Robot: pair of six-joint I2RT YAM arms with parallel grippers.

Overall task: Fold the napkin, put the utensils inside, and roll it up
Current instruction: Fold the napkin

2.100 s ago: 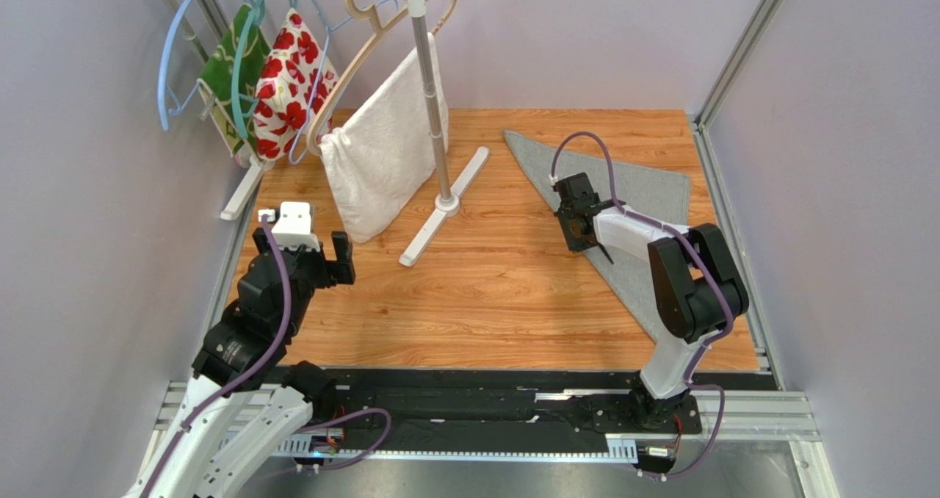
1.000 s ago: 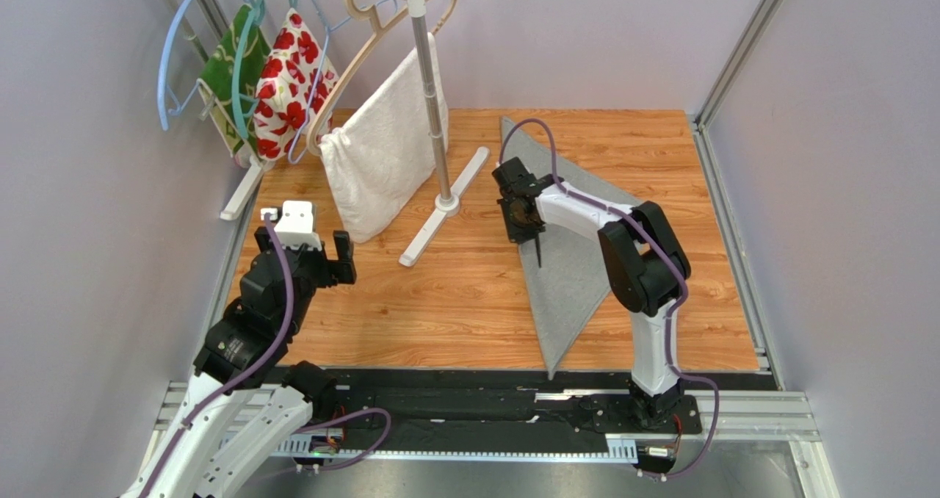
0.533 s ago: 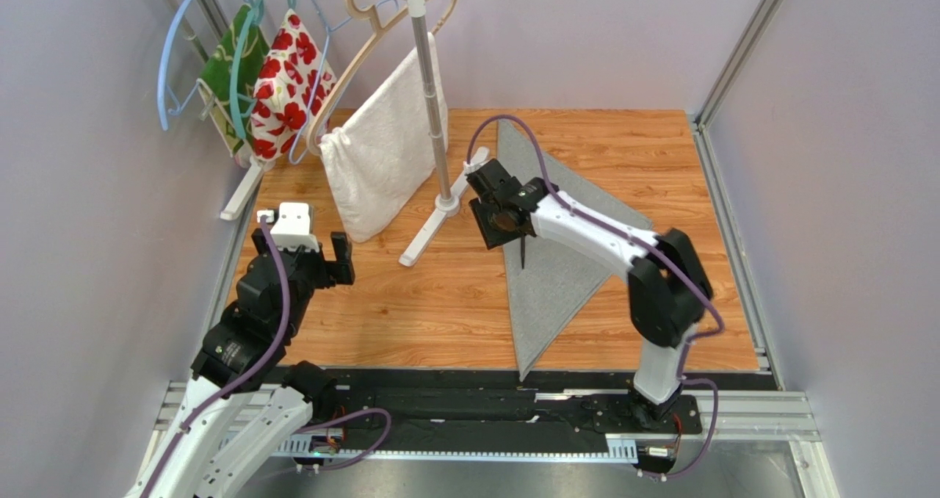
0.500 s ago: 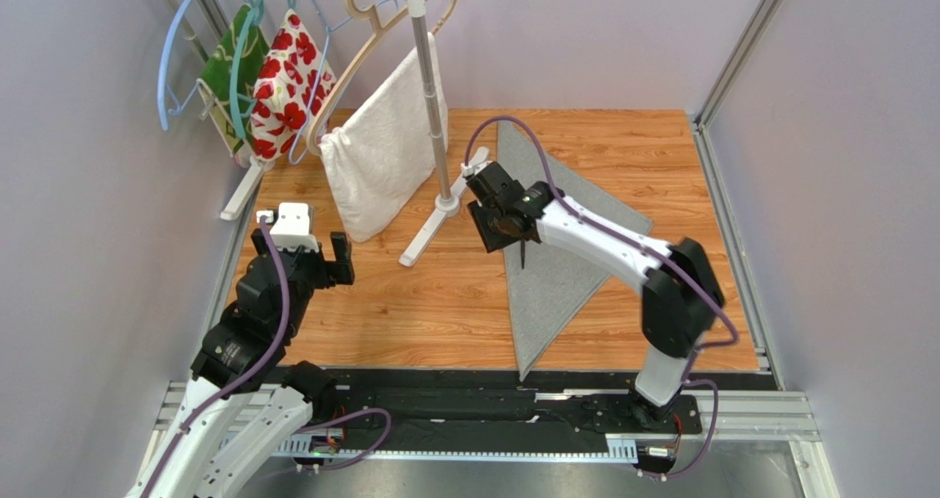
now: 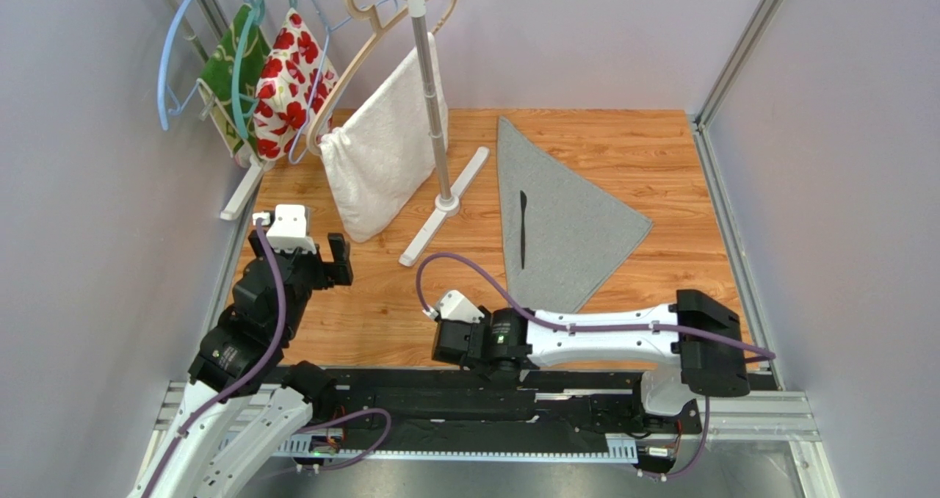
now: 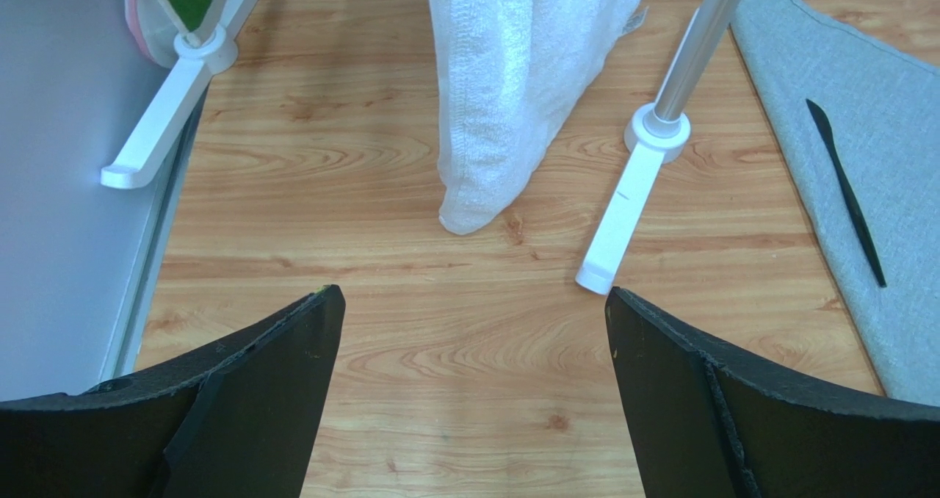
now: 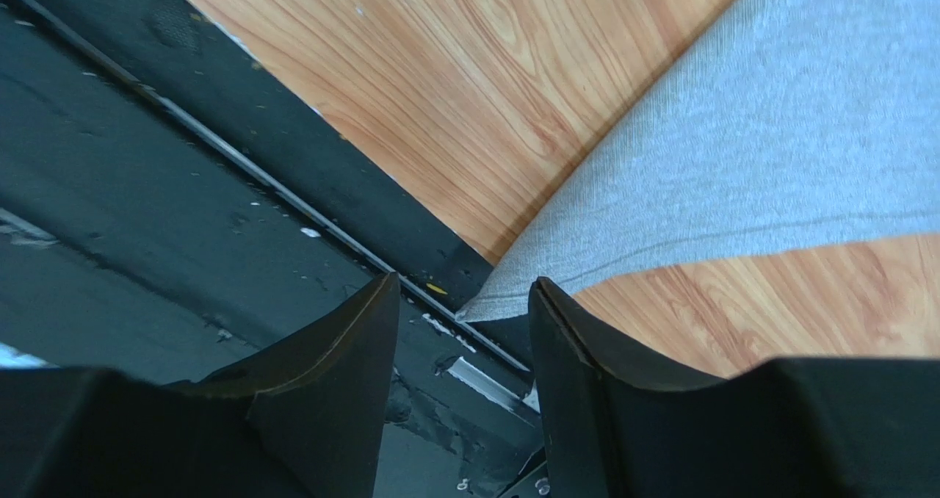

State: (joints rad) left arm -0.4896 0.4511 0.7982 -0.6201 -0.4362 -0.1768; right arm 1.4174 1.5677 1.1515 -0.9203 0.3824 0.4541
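the knife (image 5: 523,228) is lying on the napkin (image 5: 579,228) all by itself now. half a second ago my right jaws were hanging right over it, far out by the foot of the rack (image 5: 444,206). now my right arm (image 5: 601,338) is pulled back and lying low along the near edge of the worktop (image 5: 364,300). so i am thinking the knife is put down and let go.

the napkin is lying flat as a triangle, right of the middle of the worktop. it is turned and sitting nearer the middle than two seconds ago. the knife is lying close to the napkin's left edge, in line with it, with cloth all around it.

my right jaws are parted a little. through the gap i am seeing the near tip of the napkin, reaching the black rail (image 7: 166,134) at the worktop's edge. i am not seeing anything pinched between them. my left jaws are wide open, holding nothing, and waiting on the left, well apart from the napkin.

the fold and the knife step are looking done to me. the rolling is not started yet. i am guessing the near tip is where i will be grabbing. the cloth is soft, so the knife may be sliding if i am lifting too fast.
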